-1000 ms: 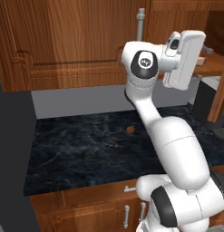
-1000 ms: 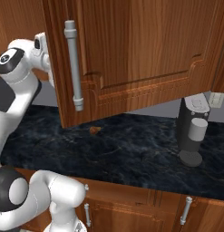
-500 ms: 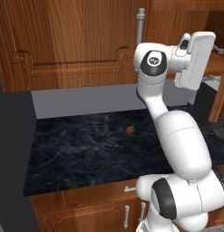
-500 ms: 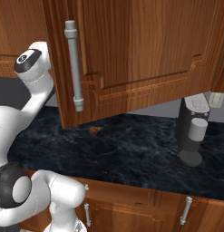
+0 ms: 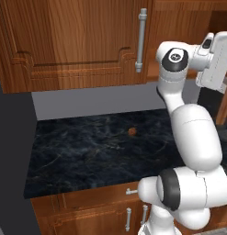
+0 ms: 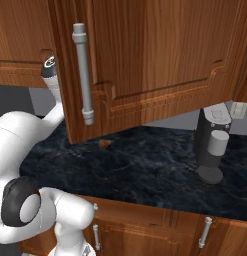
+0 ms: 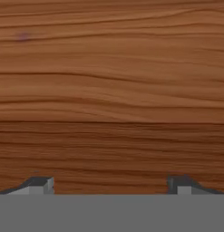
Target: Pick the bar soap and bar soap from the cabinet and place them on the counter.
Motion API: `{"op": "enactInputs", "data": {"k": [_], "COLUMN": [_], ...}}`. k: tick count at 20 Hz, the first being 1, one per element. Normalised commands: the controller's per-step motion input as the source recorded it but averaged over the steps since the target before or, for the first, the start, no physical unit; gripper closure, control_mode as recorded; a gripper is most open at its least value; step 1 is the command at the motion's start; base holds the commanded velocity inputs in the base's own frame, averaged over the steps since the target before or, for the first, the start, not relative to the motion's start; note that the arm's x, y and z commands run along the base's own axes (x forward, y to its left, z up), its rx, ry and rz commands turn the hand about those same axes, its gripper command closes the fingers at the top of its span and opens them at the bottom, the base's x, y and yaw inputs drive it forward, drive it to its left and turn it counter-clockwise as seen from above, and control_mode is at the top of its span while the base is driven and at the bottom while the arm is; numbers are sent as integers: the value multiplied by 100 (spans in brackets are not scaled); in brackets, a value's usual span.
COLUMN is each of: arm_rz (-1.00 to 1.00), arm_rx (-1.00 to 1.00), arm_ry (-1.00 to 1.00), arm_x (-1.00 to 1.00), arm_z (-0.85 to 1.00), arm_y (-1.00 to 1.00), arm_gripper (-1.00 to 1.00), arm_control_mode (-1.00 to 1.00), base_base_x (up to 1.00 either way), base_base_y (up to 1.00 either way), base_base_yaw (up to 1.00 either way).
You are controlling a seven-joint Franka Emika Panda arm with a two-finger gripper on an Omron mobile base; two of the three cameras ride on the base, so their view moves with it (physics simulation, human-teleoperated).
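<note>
Claw: the gripper [image 7: 109,186] is standing released, jaws wide, holding nothing, facing bare wood grain at close range.
Arm: the hand [image 5: 218,59] is reaching high at the far right, beside the cabinet [image 5: 73,46].
Door: an open door [image 6: 145,65] with its handle [image 6: 82,75] is swinging out over the counter [image 6: 145,170].
Soap: I cannot tell where the bar soap is sitting; the door is hiding the cabinet's inside.
Counter: a small brown lump [image 5: 132,131] is lying near the back wall; a dark appliance [image 6: 212,145] is standing far right.
Risk: the hand is likely working close to wood, so pushing forward blind could be knocking the fingers against the panel.
</note>
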Motion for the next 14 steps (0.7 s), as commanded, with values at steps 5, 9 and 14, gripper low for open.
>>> {"op": "enactInputs", "data": {"k": [5, 9, 14], "arm_rz": [-5, -5, -5], "arm_rx": [0, 0, 0], "arm_ry": [0, 0, 0], "arm_x": [-34, -46, -50], "arm_z": [0, 0, 0], "arm_y": [-61, -66, -71], "arm_gripper": [-100, -100, -100], "arm_control_mode": [-100, -100, -100], "base_base_x": [0, 0, 0], "base_base_y": [0, 0, 0], "base_base_yaw": [0, 0, 0]}}
